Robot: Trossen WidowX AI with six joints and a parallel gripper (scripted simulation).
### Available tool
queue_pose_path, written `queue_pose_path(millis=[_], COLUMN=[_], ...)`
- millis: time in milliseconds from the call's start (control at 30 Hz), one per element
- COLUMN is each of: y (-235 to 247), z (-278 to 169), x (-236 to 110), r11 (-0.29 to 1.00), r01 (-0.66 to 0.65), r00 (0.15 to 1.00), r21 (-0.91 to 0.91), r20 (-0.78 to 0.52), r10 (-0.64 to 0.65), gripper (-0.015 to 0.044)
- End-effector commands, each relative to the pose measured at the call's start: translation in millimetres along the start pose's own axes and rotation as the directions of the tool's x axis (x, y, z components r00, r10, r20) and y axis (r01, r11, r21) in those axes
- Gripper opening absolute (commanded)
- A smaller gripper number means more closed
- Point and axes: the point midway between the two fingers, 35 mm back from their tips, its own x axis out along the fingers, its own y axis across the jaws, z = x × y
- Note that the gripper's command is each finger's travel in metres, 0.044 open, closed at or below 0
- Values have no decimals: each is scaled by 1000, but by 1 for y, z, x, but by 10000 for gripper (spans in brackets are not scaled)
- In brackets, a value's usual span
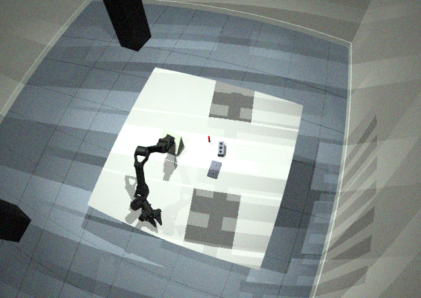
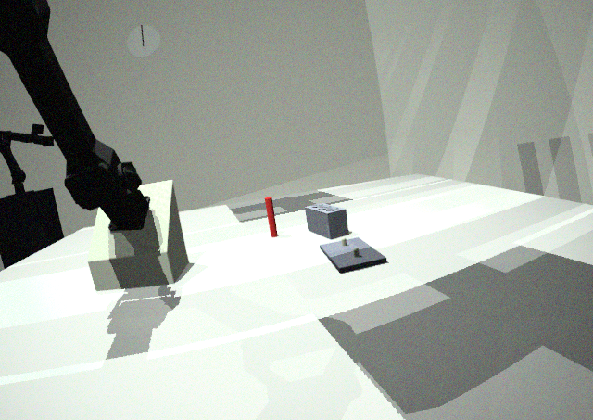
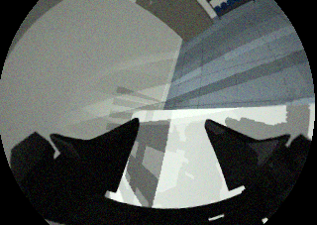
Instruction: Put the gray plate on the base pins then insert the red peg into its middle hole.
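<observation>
The red peg (image 1: 208, 139) (image 2: 271, 216) stands upright on the white table. Just right of it is the gray plate (image 1: 222, 149) (image 2: 326, 220), a thick block with three holes in its top, resting on the table. In front of the plate lies the flat gray base (image 1: 214, 169) (image 2: 366, 257) with two short pale pins sticking up, both bare. My gripper (image 1: 172, 141) (image 2: 130, 220) (image 3: 173, 122) is open and empty. It hangs above the table well to the left of the peg, apart from all three parts. None of the parts shows in the wrist view.
A pale wedge shape (image 1: 178, 145) (image 2: 167, 228) sits under the arm's base. The arm's base (image 1: 146, 213) stands to the left of the peg. Black boxes (image 1: 127, 16) (image 1: 10, 220) stand on the floor beyond the table.
</observation>
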Motion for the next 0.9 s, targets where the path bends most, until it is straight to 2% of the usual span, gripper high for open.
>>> queue_pose_path(millis=[0,133,333,467,600,700,867], y=[0,2,26,54,70,88,137], z=[0,-17,-97,-147,-177,-212,-292], x=[0,13,62,84,92,98,95], r11=[1000,998,946,927,906,874,815], r01=[0,4,76,112,157,228,394], r00=[1000,999,967,931,900,854,714], r21=[0,70,315,358,393,429,426], r20=[0,-44,-255,-363,-434,-519,-700], r10=[0,0,7,28,32,32,21], gripper=[426,440,440,440,440,440,440])
